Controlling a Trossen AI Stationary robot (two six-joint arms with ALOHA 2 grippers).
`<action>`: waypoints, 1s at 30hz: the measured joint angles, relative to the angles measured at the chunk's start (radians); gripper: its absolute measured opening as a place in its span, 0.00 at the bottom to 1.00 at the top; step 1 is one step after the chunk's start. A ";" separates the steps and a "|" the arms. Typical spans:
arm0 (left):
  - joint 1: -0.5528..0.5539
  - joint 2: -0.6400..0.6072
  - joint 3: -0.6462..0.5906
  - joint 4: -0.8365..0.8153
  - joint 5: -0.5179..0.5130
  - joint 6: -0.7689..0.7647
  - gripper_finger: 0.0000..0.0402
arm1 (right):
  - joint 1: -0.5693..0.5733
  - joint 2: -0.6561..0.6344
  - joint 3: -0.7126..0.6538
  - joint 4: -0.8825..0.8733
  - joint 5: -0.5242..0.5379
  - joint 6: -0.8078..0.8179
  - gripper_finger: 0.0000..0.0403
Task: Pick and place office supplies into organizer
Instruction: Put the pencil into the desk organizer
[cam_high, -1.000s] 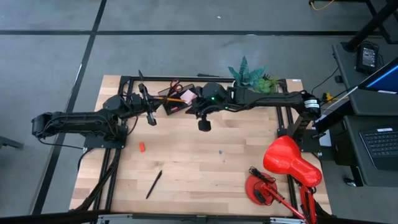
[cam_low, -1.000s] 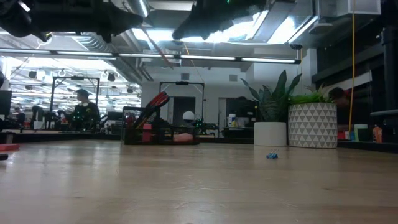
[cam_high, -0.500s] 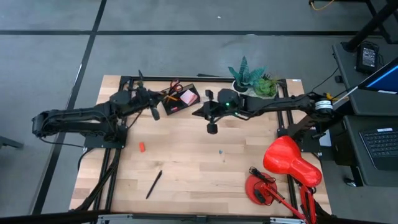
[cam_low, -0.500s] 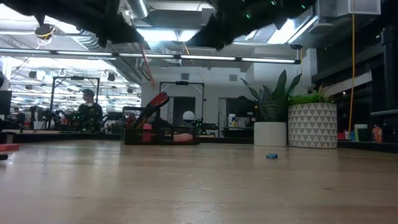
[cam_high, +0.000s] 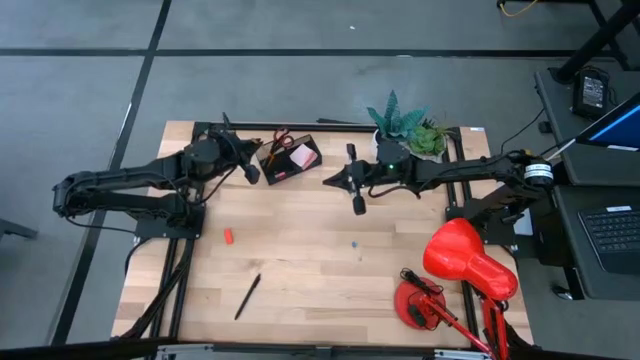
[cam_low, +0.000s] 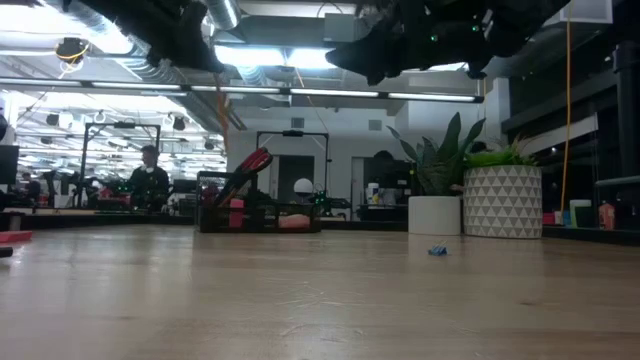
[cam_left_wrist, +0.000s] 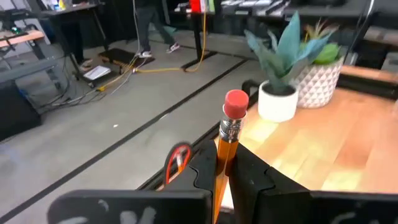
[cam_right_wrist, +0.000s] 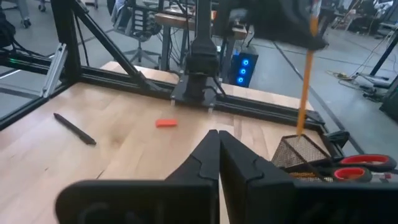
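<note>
The organizer (cam_high: 290, 158), a dark tray near the table's far edge, holds red-handled scissors (cam_high: 281, 138) and a pink sticky-note pad (cam_high: 302, 156). My left gripper (cam_high: 252, 172) hovers at its left side, shut on the orange pencil (cam_right_wrist: 305, 74), which stands upright over the organizer's mesh compartment (cam_right_wrist: 300, 149). My right gripper (cam_high: 358, 205) is shut and holds nothing, to the right of the organizer. A red eraser (cam_high: 228, 236) and a black pen (cam_high: 247, 296) lie on the table's left half. My left gripper pinches the orange pencil between its two fingers (cam_left_wrist: 205, 169), on the shaft a little below the metal ferrule (cam_left_wrist: 229, 129). The fingers lie across the pencil. It is upright, eraser end (cam_left_wrist: 236, 102) up, its tip (cam_right_wrist: 300, 130) hanging just above the organizer's mesh compartment; whether it touches, I cannot tell.
Two potted plants (cam_high: 405, 125) stand at the far edge, right of the organizer. A red desk lamp (cam_high: 465, 265) fills the near right corner. A small blue item (cam_high: 352, 242) lies mid-table. People and desks show in the room beyond (cam_low: 150, 180).
My right gripper has drawn back from the organizer toward the table's right and a little nearer, staying shut. My left gripper, with the pencil, has moved toward the far edge and the organizer.
</note>
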 joint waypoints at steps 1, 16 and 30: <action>0.000 0.001 0.009 0.000 0.000 0.000 0.04 | 0.000 0.002 0.000 -0.001 0.000 -0.002 0.02; 0.026 0.128 0.032 -0.030 -0.094 -0.024 0.04 | -0.013 0.005 0.001 -0.003 0.000 -0.031 0.02; 0.126 0.303 0.032 -0.029 0.007 -0.131 0.04 | -0.019 0.005 0.001 -0.025 0.000 -0.031 0.02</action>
